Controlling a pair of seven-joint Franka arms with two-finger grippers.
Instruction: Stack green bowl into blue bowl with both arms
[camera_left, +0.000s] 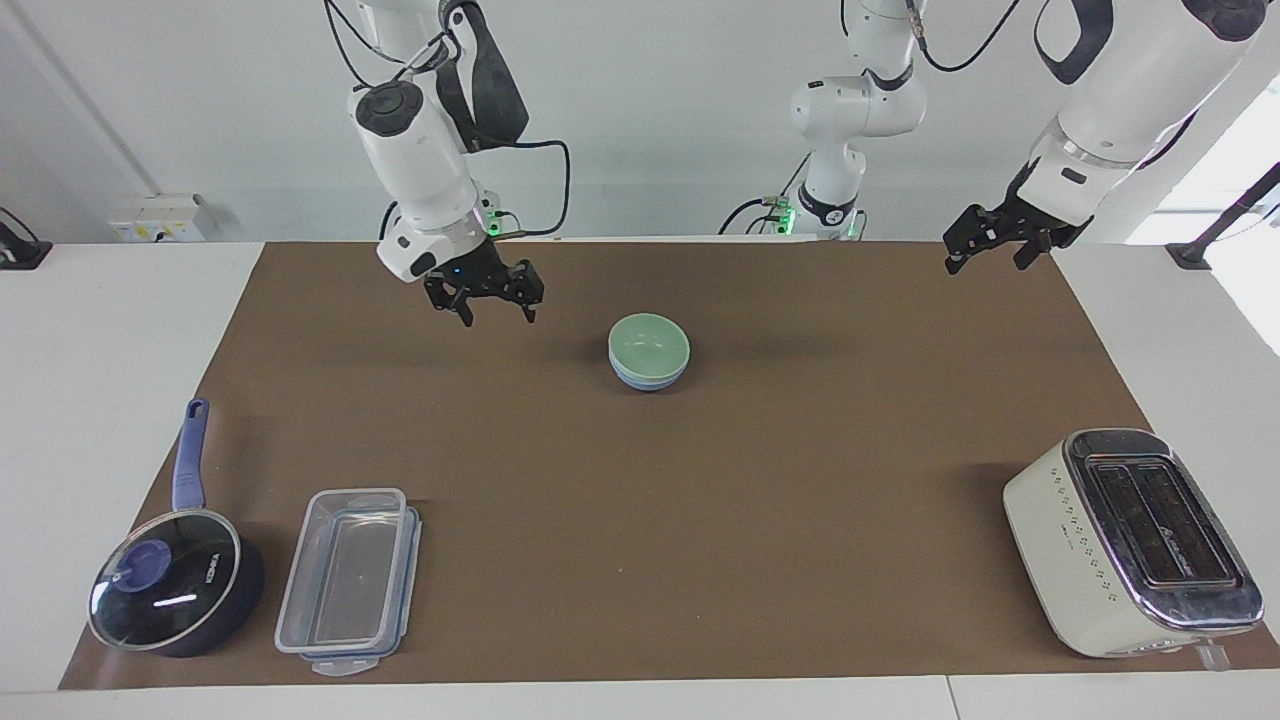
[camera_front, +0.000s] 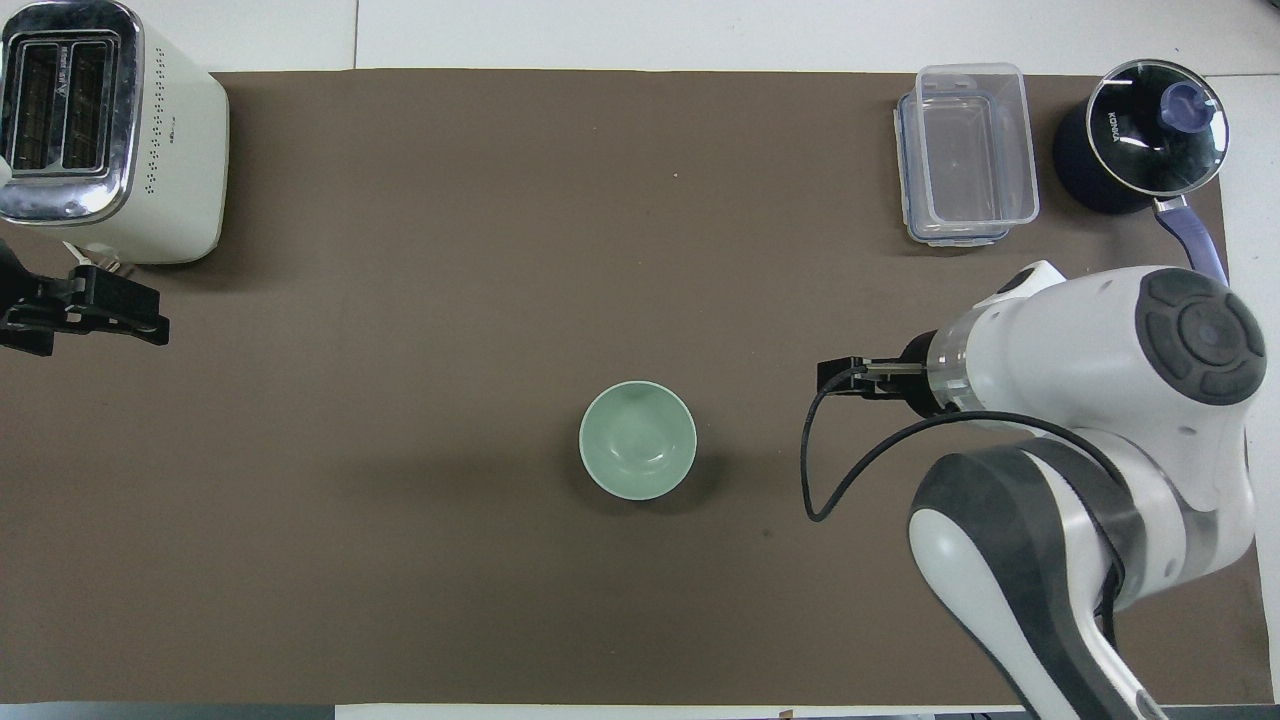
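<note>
Going from the right arm's end of the table across: the right gripper (camera_left: 497, 310) hangs empty over the brown mat (camera_left: 800, 560), its fingers spread wide, beside the bowls and well apart from them. Mid-table, the green bowl (camera_left: 648, 343) sits nested in the blue bowl (camera_left: 648, 381), so the stacking looks done. What remains is probably only for this arm to draw clear without brushing the stack. The left gripper (camera_left: 985, 250) waits raised over the mat's edge at its own end, seemingly open and holding nothing.

The facing view shows the blue rim under the green. The overhead view shows only the green bowl, centred and level, with the blue one hidden beneath.
</note>
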